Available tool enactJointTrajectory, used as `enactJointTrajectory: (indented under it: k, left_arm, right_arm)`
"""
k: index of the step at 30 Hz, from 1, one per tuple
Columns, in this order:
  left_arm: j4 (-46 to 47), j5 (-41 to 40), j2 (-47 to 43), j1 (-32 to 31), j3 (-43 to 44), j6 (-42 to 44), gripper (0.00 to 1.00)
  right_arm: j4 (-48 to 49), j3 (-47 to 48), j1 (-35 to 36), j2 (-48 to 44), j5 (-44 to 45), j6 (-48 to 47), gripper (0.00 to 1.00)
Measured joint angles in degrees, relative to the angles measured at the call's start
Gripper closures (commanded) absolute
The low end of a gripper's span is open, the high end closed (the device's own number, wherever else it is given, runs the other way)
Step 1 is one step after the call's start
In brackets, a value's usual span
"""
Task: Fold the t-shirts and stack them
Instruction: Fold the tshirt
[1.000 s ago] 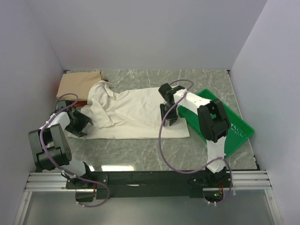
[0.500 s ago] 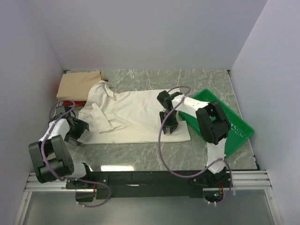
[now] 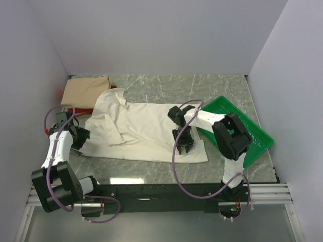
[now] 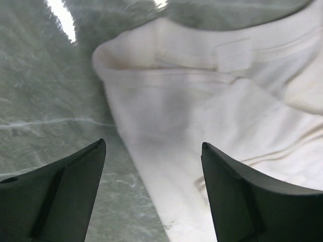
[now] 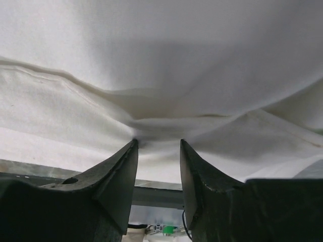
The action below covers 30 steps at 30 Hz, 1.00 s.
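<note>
The right gripper (image 5: 158, 142) pressed on the cream t-shirt (image 3: 141, 126). The left gripper (image 4: 152, 146) hung over its edge, fingers wide apart.

My left gripper (image 4: 152, 146) hangs wide open and holds nothing, one dark finger (image 4: 65, 191) at 7 o'clock and the other at 5. Below it the cream shirt (image 4: 202, 101) fills the view from 12 round to 5, its edge slanting from 11 down to 6. A small sewn label (image 4: 234, 54) sits at 1. Marble table (image 4: 45, 91) shows from 7 to 11, with glare (image 4: 63, 17) near 11.
</note>
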Motion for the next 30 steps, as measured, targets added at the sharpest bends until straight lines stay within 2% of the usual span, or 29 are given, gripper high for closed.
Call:
enactJointTrajectory:
  k: [6,12,16,24,30]
  left_arm:
    - [2.9,0.2,0.5,-5.2,6.9,0.0,0.19]
    - [12.4,6.4,5.6,-10.4,6.4,-1.4,0.19]
    - [17.1,9.2,9.7,-11.0,2.8,-2.2,0.19]
    - [29.7,13.7,10.9,-11.0,-3.1,-1.5,0.19]
    - [31.8,13.1,12.0,-10.6,-4.1,-2.0,0.18]
  right_arm:
    - [-4.0,6.9,0.0,0.1,1.7,-0.1,0.54]
    - [-4.1,14.7,0.0,0.1,3.8,-0.1,0.54]
    - [-3.3,14.9,0.0,1.6,5.2,0.5,0.54]
    - [1.6,11.7,-0.4,3.0,6.2,2.4,0.54]
    - [4.1,8.2,-0.5,3.5,6.0,2.4,0.54]
